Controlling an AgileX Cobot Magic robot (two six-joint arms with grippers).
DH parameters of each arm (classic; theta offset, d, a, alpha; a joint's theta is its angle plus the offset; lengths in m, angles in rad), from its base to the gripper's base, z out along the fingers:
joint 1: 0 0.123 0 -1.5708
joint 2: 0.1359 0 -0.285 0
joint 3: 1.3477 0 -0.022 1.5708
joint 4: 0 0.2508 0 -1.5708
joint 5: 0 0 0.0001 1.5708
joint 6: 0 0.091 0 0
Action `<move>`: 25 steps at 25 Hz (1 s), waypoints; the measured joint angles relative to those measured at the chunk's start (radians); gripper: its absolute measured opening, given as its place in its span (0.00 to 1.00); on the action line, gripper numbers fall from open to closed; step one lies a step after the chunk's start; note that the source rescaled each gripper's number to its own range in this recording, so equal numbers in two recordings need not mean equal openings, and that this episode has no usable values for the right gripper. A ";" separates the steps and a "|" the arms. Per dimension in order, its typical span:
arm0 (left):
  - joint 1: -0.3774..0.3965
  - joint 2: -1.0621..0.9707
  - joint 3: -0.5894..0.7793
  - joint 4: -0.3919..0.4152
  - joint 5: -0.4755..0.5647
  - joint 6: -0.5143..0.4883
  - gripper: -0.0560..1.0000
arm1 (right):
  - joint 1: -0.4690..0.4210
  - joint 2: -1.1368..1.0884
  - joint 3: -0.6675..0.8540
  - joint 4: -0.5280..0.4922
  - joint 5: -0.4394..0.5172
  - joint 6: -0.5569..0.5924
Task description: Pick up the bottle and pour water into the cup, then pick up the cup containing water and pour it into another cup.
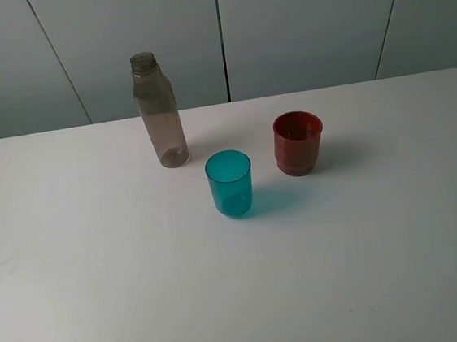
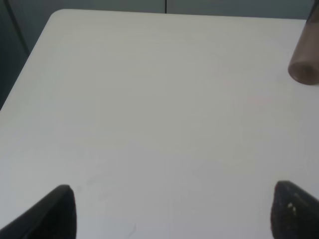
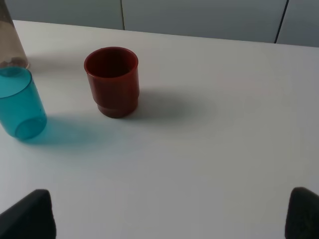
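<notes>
The bottle (image 1: 159, 113), tall, clear and grey-tinted with no cap, stands upright at the back of the white table (image 1: 100, 274); its base (image 2: 304, 69) shows in the left wrist view. The teal cup (image 1: 230, 183) stands upright in front of it, also seen as the teal cup (image 3: 19, 102). The dark-red cup (image 1: 297, 142) stands to the right, and the red cup (image 3: 112, 79) faces the right wrist camera. My left gripper (image 2: 172, 214) is open over bare table, far from the bottle. My right gripper (image 3: 169, 214) is open, well short of both cups. Neither gripper shows in the exterior view.
Grey wall panels (image 1: 222, 33) rise behind the table's far edge. The table's rounded back-left corner (image 2: 57, 15) shows in the left wrist view. Nothing else stands on the tabletop.
</notes>
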 joint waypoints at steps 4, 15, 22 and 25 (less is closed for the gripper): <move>0.000 -0.004 0.009 0.000 -0.010 0.002 0.99 | 0.000 0.000 0.000 0.000 0.000 0.000; 0.000 -0.004 0.009 0.003 -0.010 0.043 0.99 | 0.000 0.000 0.000 0.000 0.000 0.000; 0.000 -0.004 0.009 0.003 -0.010 0.048 0.99 | 0.000 0.000 0.000 0.000 0.000 0.000; 0.000 -0.004 0.009 0.003 -0.010 0.048 0.99 | 0.000 0.000 0.000 0.000 0.000 0.000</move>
